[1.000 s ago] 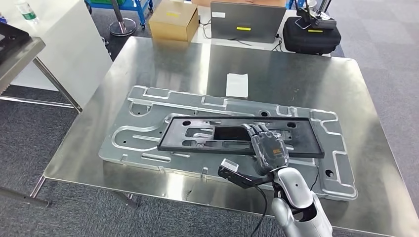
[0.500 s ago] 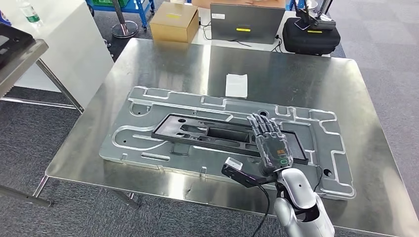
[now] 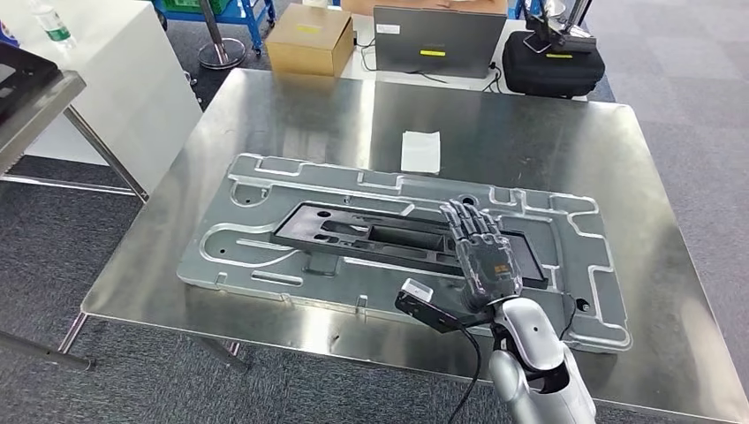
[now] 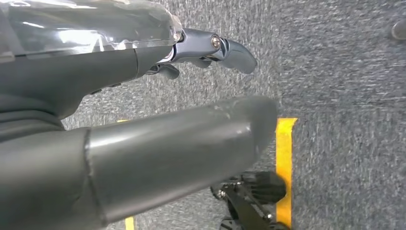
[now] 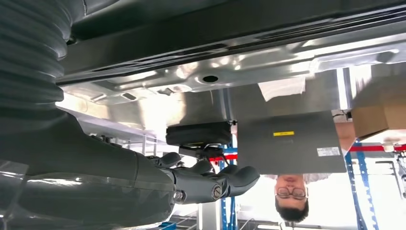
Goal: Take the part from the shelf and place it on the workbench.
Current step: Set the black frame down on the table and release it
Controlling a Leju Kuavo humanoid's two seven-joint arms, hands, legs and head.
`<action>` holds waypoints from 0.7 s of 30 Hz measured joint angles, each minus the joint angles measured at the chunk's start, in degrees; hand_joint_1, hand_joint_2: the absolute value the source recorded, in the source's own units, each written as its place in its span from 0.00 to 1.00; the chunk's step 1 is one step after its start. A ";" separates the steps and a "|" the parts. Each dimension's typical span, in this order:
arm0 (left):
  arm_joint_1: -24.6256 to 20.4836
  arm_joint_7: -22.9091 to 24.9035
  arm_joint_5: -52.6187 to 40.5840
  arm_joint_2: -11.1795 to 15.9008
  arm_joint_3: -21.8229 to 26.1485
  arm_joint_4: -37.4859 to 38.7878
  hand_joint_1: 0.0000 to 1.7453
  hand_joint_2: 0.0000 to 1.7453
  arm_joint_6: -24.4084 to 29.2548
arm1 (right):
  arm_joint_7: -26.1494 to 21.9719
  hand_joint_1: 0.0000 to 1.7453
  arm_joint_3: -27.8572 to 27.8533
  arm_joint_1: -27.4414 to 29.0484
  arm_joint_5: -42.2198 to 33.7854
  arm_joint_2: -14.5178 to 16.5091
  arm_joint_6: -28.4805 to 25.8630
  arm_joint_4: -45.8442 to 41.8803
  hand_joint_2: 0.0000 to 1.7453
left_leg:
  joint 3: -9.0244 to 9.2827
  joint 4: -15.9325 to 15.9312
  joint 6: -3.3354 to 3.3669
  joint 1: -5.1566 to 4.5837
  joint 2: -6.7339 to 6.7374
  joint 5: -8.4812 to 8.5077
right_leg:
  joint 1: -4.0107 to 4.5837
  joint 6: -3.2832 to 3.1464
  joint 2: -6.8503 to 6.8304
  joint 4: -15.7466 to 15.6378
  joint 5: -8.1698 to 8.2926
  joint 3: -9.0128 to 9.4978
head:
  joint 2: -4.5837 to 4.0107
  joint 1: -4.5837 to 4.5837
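Observation:
The black slotted part (image 3: 371,234) lies flat in the recess of the grey metal fixture plate (image 3: 265,181) on the steel workbench (image 3: 291,115). My right hand (image 3: 481,252) hovers over the part's right portion, fingers stretched out and apart, holding nothing. In the right wrist view the part (image 5: 239,28) and the fixture plate (image 5: 268,62) pass close by my right hand (image 5: 143,177), whose fingers are clear of the part. My left hand (image 4: 143,96) hangs over the carpet with nothing in it.
A white paper (image 3: 421,151) lies on the bench behind the plate. Beyond the far edge stand a cardboard box (image 3: 309,40), a grey laptop (image 3: 439,40) and a black bag (image 3: 552,62). A shelf (image 3: 31,88) stands at the left. A person (image 5: 290,196) sits behind the laptop.
The part has come down from a raised position into the fixture's recess and sits slightly further left. My right hand has let go of it and now holds its fingers above it.

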 joint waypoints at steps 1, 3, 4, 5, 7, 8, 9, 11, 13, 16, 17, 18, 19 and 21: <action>0.00 -0.08 0.00 -0.03 0.01 -0.02 0.00 0.00 -0.10 | -0.09 0.00 -0.15 -0.06 -0.10 -0.01 0.00 0.01 1.00 | -0.11 -0.21 0.40 0.11 0.06 0.33 | -0.04 0.32 0.03 0.15 -0.34 -0.13 | 0.00 -0.01; -0.10 -0.15 0.00 -0.09 0.02 -0.07 0.00 0.00 -0.19 | -0.18 0.00 -0.41 -0.29 -0.24 -0.01 0.01 0.04 1.00 | -0.56 -0.68 1.28 0.40 0.23 1.07 | -0.17 0.93 0.01 2.92 -3.27 -1.33 | -0.01 0.19; -0.13 -0.16 0.00 -0.10 0.02 -0.09 0.00 0.00 -0.24 | -0.20 0.00 -0.51 -0.40 -0.27 -0.02 0.02 0.09 1.00 | -0.92 -0.75 1.53 0.40 0.30 1.38 | -0.35 1.19 -0.02 5.85 -5.57 -2.45 | -0.01 0.28; -0.13 -0.17 0.00 -0.11 0.02 -0.12 0.00 0.00 -0.33 | -0.22 0.00 -0.58 -0.48 -0.29 -0.02 0.04 0.18 1.00 | -1.37 -0.76 1.69 0.39 0.36 1.67 | -0.46 1.40 -0.05 9.44 -7.88 -3.77 | -0.01 0.38; -0.10 -0.20 0.00 -0.13 0.03 -0.16 0.00 0.00 -0.58 | -0.31 0.00 -0.73 -0.52 -0.35 -0.03 0.14 0.46 1.00 | -2.29 -0.72 1.69 0.38 0.44 2.30 | -0.70 1.71 -0.06 14.42 -10.05 -5.09 | 0.00 0.38; -0.09 -0.22 0.00 -0.15 0.04 -0.19 0.00 0.00 -0.69 | -0.37 0.00 -0.79 -0.55 -0.40 -0.04 0.21 0.60 1.00 | -2.74 -0.70 1.61 0.38 0.46 2.63 | -0.81 1.77 -0.07 14.52 -9.69 -4.52 | 0.00 0.39; -0.09 -0.25 0.00 -0.17 0.05 -0.22 0.00 0.00 -0.79 | -0.47 0.00 -0.84 -0.64 -0.46 -0.04 0.27 0.69 1.00 | -3.18 -0.68 1.48 0.38 0.46 2.99 | -0.90 1.75 -0.09 12.28 -8.35 -2.68 | 0.00 0.38; -0.08 -0.33 0.00 -0.21 0.07 -0.31 0.00 0.00 -0.97 | -0.68 0.00 -0.87 -1.07 -0.65 -0.05 0.36 0.78 1.00 | -3.91 -0.65 1.03 0.33 0.44 3.73 | -0.91 1.47 -0.11 4.26 -5.74 2.78 | 0.00 0.38; -0.08 -0.46 0.00 -0.24 0.10 -0.37 0.00 0.00 -1.14 | -0.83 0.00 -0.91 -1.57 -0.87 -0.09 0.38 0.80 1.00 | -4.21 -0.75 0.32 0.30 0.42 4.51 | -0.60 1.07 -0.04 -1.04 -4.52 5.94 | 0.00 0.31; 0.02 -0.69 0.00 -0.26 0.14 -0.40 0.00 0.00 -1.35 | -0.87 0.00 -1.00 -1.90 -1.04 -0.20 0.42 0.86 1.00 | -4.43 -1.10 -0.89 0.42 0.33 5.58 | -0.35 0.09 0.01 -1.74 -3.50 5.39 | 0.00 0.34; 0.08 -0.75 0.00 -0.26 0.14 -0.41 0.00 0.00 -1.42 | -0.87 0.00 -1.01 -1.96 -1.07 -0.20 0.43 0.89 1.00 | -4.86 -0.68 -1.19 0.47 0.29 4.91 | -0.42 -0.40 -0.07 -1.85 -2.90 4.92 | 0.00 0.31; 0.15 -0.79 0.00 -0.26 0.15 -0.42 0.00 0.00 -1.47 | -0.87 0.00 -1.01 -2.00 -1.08 -0.21 0.43 0.90 1.00 | -5.57 0.77 -1.43 0.54 0.25 3.15 | -0.53 -0.90 -0.17 -2.02 -2.22 4.33 | 0.00 0.24; 0.18 -0.81 0.00 -0.25 0.16 -0.42 0.00 0.00 -1.51 | -0.87 0.00 -1.01 -2.03 -1.08 -0.21 0.44 0.92 1.00 | -6.48 3.22 -1.58 0.61 0.26 0.55 | -0.55 -1.25 -0.27 -2.08 -1.59 3.65 | 0.00 0.14; 0.21 -0.83 0.00 -0.24 0.17 -0.43 0.00 0.00 -1.57 | -0.87 0.00 -1.01 -1.98 -1.09 -0.22 0.44 0.96 1.00 | -8.33 10.76 -1.81 0.60 0.26 -5.01 | -0.32 -1.64 -0.37 -2.01 -0.42 2.08 | -0.01 -0.05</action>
